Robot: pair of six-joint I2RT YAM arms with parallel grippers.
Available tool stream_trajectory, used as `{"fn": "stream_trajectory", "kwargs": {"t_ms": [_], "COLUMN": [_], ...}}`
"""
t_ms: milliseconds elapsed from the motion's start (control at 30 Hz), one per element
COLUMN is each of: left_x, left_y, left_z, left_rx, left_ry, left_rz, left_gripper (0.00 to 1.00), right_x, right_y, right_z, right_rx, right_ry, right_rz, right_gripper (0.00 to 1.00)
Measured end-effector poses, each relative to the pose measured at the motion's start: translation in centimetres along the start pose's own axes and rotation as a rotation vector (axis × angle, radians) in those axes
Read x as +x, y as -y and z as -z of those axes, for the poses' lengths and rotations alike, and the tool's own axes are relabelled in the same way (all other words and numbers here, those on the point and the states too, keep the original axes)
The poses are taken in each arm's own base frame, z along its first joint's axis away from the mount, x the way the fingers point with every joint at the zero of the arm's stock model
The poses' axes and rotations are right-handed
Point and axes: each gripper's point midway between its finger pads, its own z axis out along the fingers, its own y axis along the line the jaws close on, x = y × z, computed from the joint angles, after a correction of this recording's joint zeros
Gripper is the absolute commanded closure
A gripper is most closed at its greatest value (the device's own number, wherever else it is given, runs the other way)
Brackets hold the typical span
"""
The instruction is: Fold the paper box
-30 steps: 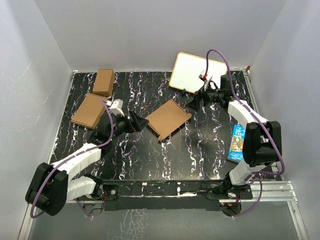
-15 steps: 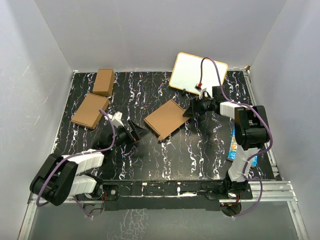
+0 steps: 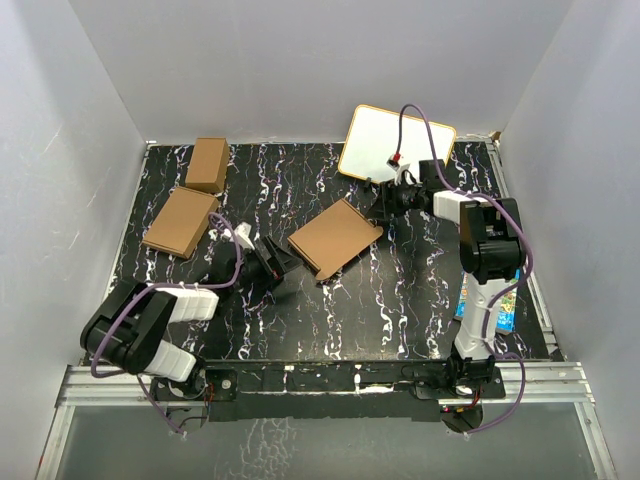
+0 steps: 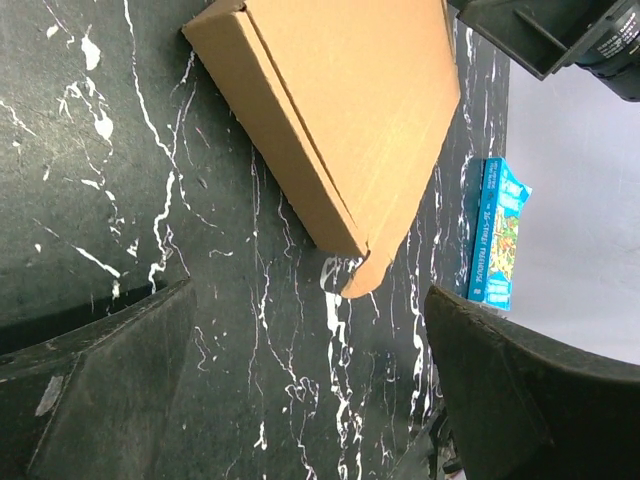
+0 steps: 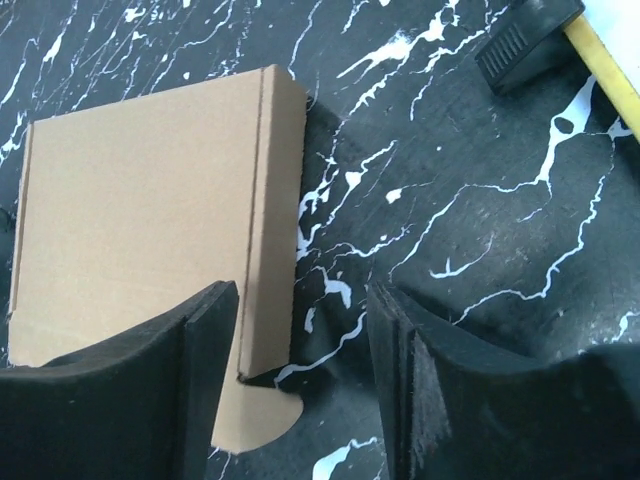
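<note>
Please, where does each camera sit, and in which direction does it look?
Top external: above and behind the robot, looking down at the table; left arm and right arm show.
Left wrist: low, facing the paper box; open left pincer below.
Right wrist: faces the paper box's other side; open right pincer below.
Shared: all three see the paper box.

Blue book (image 4: 497, 235) title illegible.

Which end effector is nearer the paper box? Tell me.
Right. The right end effector is at the paper box's edge, one finger over it; the left end effector sits short of its corner.
</note>
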Motion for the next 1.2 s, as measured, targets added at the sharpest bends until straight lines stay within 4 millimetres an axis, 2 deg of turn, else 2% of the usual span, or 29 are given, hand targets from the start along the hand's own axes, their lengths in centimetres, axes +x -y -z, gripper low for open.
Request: {"fn": "stream_trajectory", "kwargs": {"t_ms": [100, 267, 467, 633, 767, 933, 1200], "left_x": [0.0, -0.2, -0.7, -0.9, -1.1, -1.3, -1.6], "left_y": [-0.3, -0.4, -0.2, -0.1, 0.0, 0.0, 0.2], "left_z": [-0.5, -1.3, -2.1, -2.5, -2.8, -3.2, -3.7], "left_rx": [-0.012, -0.017, -0.015, -0.008, -0.006, -0.007, 0.003], "left_ry": [-0.005, -0.009, -0.007, -0.005, -0.004, -0.003, 0.010], "left_rz": [0.004, 0.009, 0.009, 0.007, 0.005, 0.001, 0.018], "left_gripper": [0.07, 0.07, 0.07, 0.06, 0.06, 0.06, 0.05], "right_x": [0.3, 0.9, 0.9, 1.9, 2.8, 2.9, 3.6], "right_y": [0.6, -0.2, -0.8, -1.6, -2.1, -2.6, -2.6], "right_z": [-0.8, -0.9, -0.9, -0.8, -0.7, -0.3, 0.7], "right_rx": [-0.013, -0.060, -0.090, -0.126, -0.148, -0.159, -0.139], "right_ry": [-0.010, -0.021, -0.022, -0.035, -0.046, -0.037, -0.013], "right_rz": [-0.017, -0.045, -0.065, -0.112, -0.149, -0.178, -0.256], "right_gripper": [0.52, 0.59, 0.59, 0.60, 0.69, 0.77, 0.82]}}
